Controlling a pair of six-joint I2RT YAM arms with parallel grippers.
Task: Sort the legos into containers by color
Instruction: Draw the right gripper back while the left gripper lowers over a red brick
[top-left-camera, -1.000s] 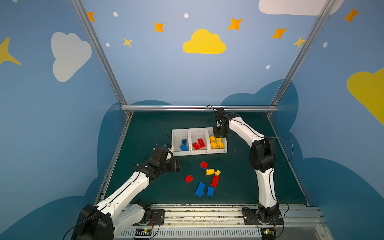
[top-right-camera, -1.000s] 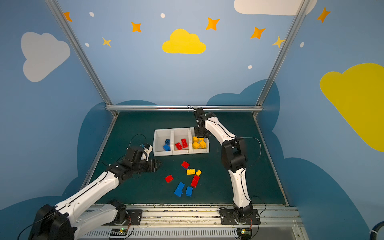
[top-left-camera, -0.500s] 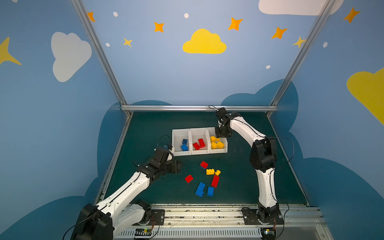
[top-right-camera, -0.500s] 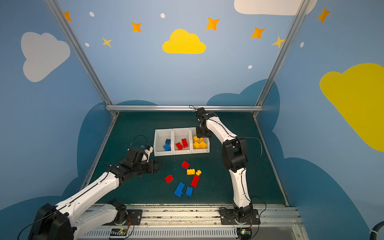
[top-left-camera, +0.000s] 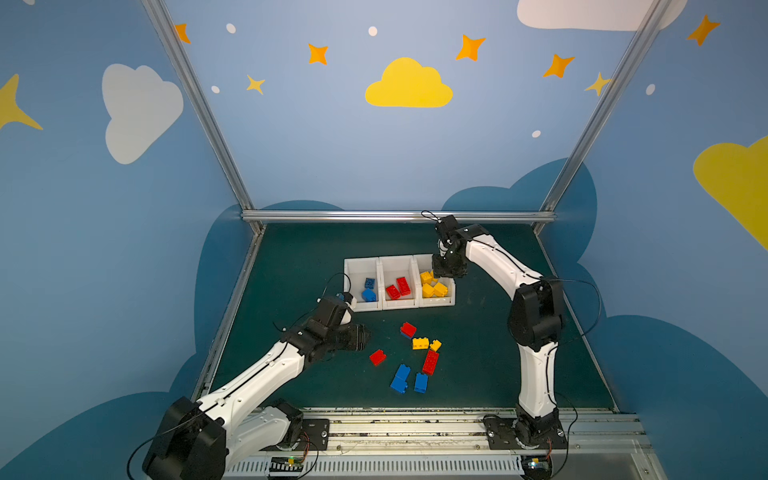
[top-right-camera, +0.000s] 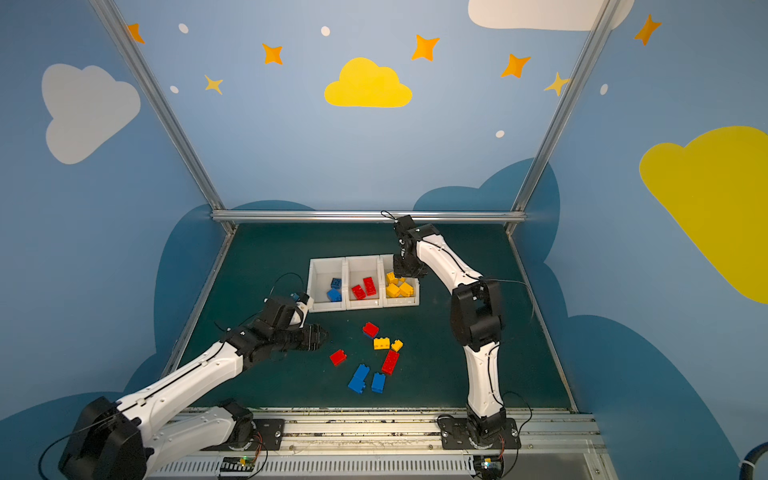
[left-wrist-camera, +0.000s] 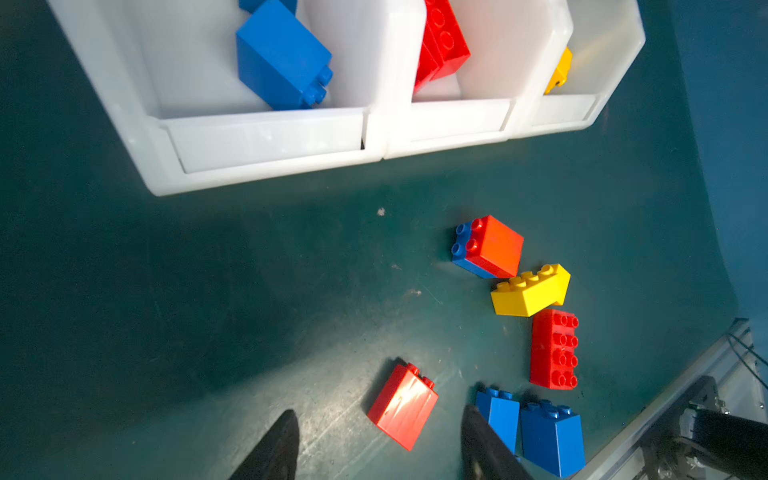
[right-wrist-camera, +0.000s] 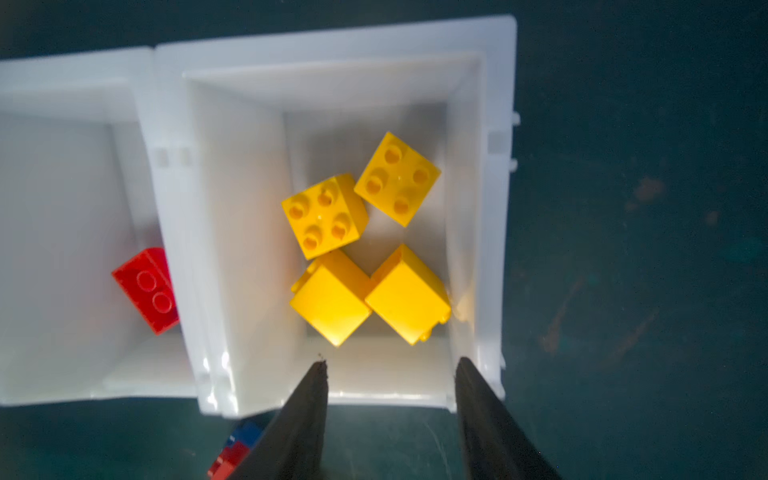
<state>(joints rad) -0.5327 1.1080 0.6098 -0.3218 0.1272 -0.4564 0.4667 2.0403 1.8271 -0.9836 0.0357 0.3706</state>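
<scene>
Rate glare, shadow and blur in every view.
Left wrist view: glare on the lone red brick, broad shadow across the mat before the bins, left pincer out of focus. Right wrist view: white bin walls washed out, yellow bricks crisp, right pincer blurred. Both top views: even light, no glare.

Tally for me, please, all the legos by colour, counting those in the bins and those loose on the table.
Red legos: 5
Yellow legos: 6
Blue legos: 6 (one sits under a red one)
Total: 17
</scene>
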